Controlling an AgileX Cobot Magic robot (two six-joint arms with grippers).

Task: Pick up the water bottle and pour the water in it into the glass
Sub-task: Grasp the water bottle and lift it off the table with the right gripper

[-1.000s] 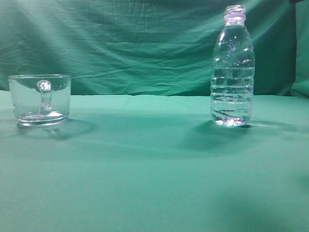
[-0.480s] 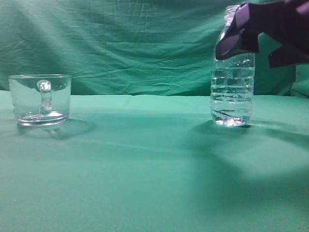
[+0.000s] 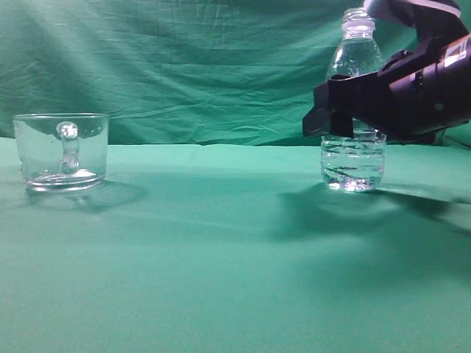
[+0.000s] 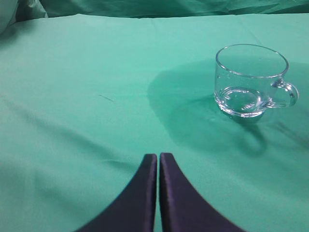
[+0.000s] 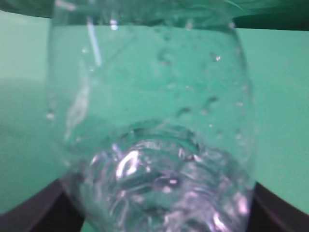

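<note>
The water bottle (image 3: pixel 354 158) stands upright on the green-covered desk (image 3: pixel 221 250) at the right of the scene, uncapped, with the water (image 3: pixel 353 163) filling its ribbed lower body, and the glass (image 3: pixel 62 151) sits well apart from it at the far left, its loop handle facing the exterior camera. The right gripper (image 3: pixel 331 110) reaches in from the right at the bottle's mid-height, its dark fingers (image 5: pixel 34 212) spread wide on either side of the bottle, which fills the right wrist view; whether they touch the plastic cannot be told. The left gripper (image 4: pixel 158 193) hovers over bare cloth with its fingers pressed together, holding nothing, the glass lying ahead and to its right.
</note>
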